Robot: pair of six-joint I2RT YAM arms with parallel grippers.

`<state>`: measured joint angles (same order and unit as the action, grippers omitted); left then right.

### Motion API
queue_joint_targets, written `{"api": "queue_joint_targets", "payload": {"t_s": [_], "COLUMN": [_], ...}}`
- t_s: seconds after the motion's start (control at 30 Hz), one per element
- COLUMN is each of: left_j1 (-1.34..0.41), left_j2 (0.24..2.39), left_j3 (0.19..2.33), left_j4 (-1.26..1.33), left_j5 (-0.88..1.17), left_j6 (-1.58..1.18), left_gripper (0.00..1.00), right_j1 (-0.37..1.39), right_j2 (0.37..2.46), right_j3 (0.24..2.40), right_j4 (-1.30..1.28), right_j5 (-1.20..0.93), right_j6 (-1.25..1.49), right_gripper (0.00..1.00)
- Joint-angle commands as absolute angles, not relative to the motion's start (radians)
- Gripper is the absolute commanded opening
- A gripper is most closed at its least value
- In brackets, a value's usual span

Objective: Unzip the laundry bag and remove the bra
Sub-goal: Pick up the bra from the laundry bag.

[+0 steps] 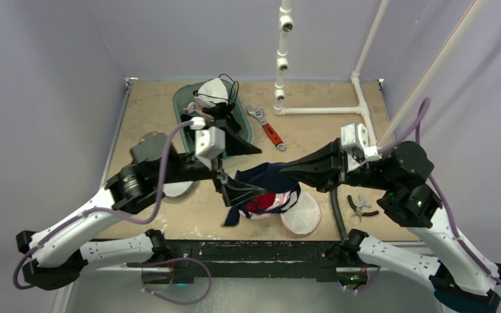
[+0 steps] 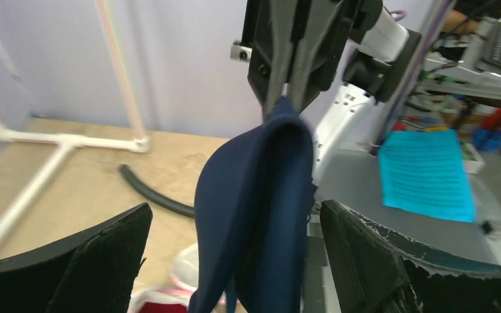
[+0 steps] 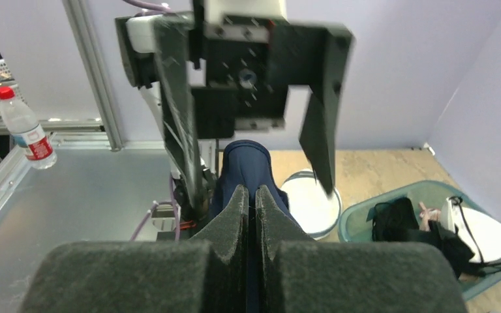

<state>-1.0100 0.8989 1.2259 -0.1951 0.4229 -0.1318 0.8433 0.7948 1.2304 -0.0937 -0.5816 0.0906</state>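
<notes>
Right claw (image 3: 251, 195) is pinched tight on the navy bra (image 2: 261, 195), holding it up off the table! The cloth hangs straight down, long axis vertical, at that claw's 9 o'clock in the top view. Left claw (image 1: 229, 189) is spread wide, its fingers flanking the bra, gripping nothing. Bag (image 1: 302, 220) lies at the bra's 5 o'clock. The right arm owns this one; handing it to the left claw looks next.

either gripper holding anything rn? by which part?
The right gripper is shut on the navy bra, pinching it at the top fold of the fabric. The left gripper is open on either side of the bra, gripping nothing.
</notes>
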Motion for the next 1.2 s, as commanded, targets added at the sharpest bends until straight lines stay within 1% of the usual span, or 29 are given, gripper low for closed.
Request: {"api": "queue_joint_targets", "payload": {"t_s": [0.0, 0.17, 0.2, 0.23, 0.27, 0.3, 0.37, 0.4, 0.43, 0.47, 0.5, 0.53, 0.6, 0.63, 0.67, 0.7, 0.73, 0.87, 0.9, 0.93, 0.97, 1.0, 1.07, 1.1, 1.17], "left_j1": [-1.012, -1.011, -1.012, -1.012, -1.012, -1.012, -1.012, -1.012, -1.012, -1.012, -1.011, -1.012, -1.012, -1.011, -1.012, -1.011, -1.012, -1.011, -1.011, -1.012, -1.011, -1.011, -1.012, -1.011, -1.012], "left_j2": [0.954, 0.981, 0.98, 0.981, 0.983, 0.983, 0.986, 0.988, 0.991, 0.996, 1.0, 1.003, 1.009, 1.011, 1.012, 1.014, 1.018, 1.028, 1.029, 1.026, 1.022, 1.014, 0.996, 0.983, 0.963], "left_j3": [1.251, 1.245, 1.239, 1.237, 1.236, 1.235, 1.235, 1.236, 1.237, 1.242, 1.245, 1.248, 1.249, 1.249, 1.247, 1.248, 1.249, 1.255, 1.256, 1.256, 1.256, 1.255, 1.25, 1.247, 1.24], "left_j4": [-0.049, -0.034, -0.028, -0.026, -0.027, -0.027, -0.021, -0.02, -0.022, -0.028, -0.036, -0.045, -0.053, -0.055, -0.056, -0.058, -0.06, -0.078, -0.083, -0.089, -0.095, -0.1, -0.12, -0.128, -0.139], "left_j5": [0.617, 0.613, 0.613, 0.612, 0.612, 0.615, 0.622, 0.624, 0.625, 0.627, 0.625, 0.62, 0.61, 0.607, 0.604, 0.602, 0.603, 0.593, 0.576, 0.556, 0.531, 0.495, 0.368, 0.286, 0.118], "left_j6": [-0.306, -0.317, -0.32, -0.32, -0.319, -0.318, -0.318, -0.318, -0.318, -0.316, -0.314, -0.31, -0.308, -0.306, -0.304, -0.303, -0.299, -0.282, -0.277, -0.271, -0.263, -0.253, -0.229, -0.217, -0.19], "left_gripper": [0.99, 0.99, 0.99, 0.95, 0.91, 0.83, 0.63, 0.55, 0.48, 0.46, 0.46, 0.49, 0.62, 0.64, 0.63, 0.58, 0.51, 0.07, 0.0, 0.0, 0.0, 0.0, 0.0, 0.0, 0.0], "right_j1": [0.842, 0.841, 0.841, 0.842, 0.842, 0.841, 0.842, 0.842, 0.842, 0.841, 0.842, 0.842, 0.842, 0.841, 0.842, 0.842, 0.842, 0.842, 0.841, 0.842, 0.841, 0.842, 0.842, 0.842, 0.842], "right_j2": [0.761, 0.76, 0.76, 0.759, 0.76, 0.762, 0.765, 0.766, 0.767, 0.768, 0.768, 0.77, 0.771, 0.772, 0.771, 0.772, 0.772, 0.767, 0.763, 0.761, 0.757, 0.755, 0.746, 0.737, 0.711], "right_j3": [1.213, 1.207, 1.206, 1.206, 1.204, 1.204, 1.205, 1.206, 1.206, 1.206, 1.206, 1.207, 1.209, 1.208, 1.208, 1.207, 1.207, 1.206, 1.207, 1.208, 1.211, 1.215, 1.221, 1.225, 1.222], "right_j4": [-0.016, -0.01, -0.011, -0.009, -0.009, -0.008, -0.004, -0.003, -0.004, -0.004, -0.004, -0.003, -0.004, -0.005, -0.004, -0.004, -0.004, -0.004, -0.005, -0.008, -0.018, -0.03, -0.056, -0.07, -0.087], "right_j5": [-0.685, -0.711, -0.713, -0.712, -0.712, -0.711, -0.704, -0.698, -0.696, -0.692, -0.685, -0.684, -0.687, -0.688, -0.69, -0.691, -0.692, -0.665, -0.655, -0.643, -0.634, -0.604, -0.526, -0.476, -0.363], "right_j6": [0.034, 0.024, 0.021, 0.018, 0.018, 0.014, 0.008, 0.004, 0.004, 0.004, 0.004, 0.004, 0.004, 0.005, 0.005, 0.005, 0.005, 0.015, 0.018, 0.02, 0.023, 0.028, 0.049, 0.057, 0.076], "right_gripper": [0.0, 0.0, 0.0, 0.0, 0.0, 0.0, 0.0, 0.0, 0.0, 0.0, 0.0, 0.0, 0.0, 0.0, 0.0, 0.0, 0.0, 0.0, 0.03, 0.2, 0.42, 0.61, 0.92, 0.97, 0.98]}}
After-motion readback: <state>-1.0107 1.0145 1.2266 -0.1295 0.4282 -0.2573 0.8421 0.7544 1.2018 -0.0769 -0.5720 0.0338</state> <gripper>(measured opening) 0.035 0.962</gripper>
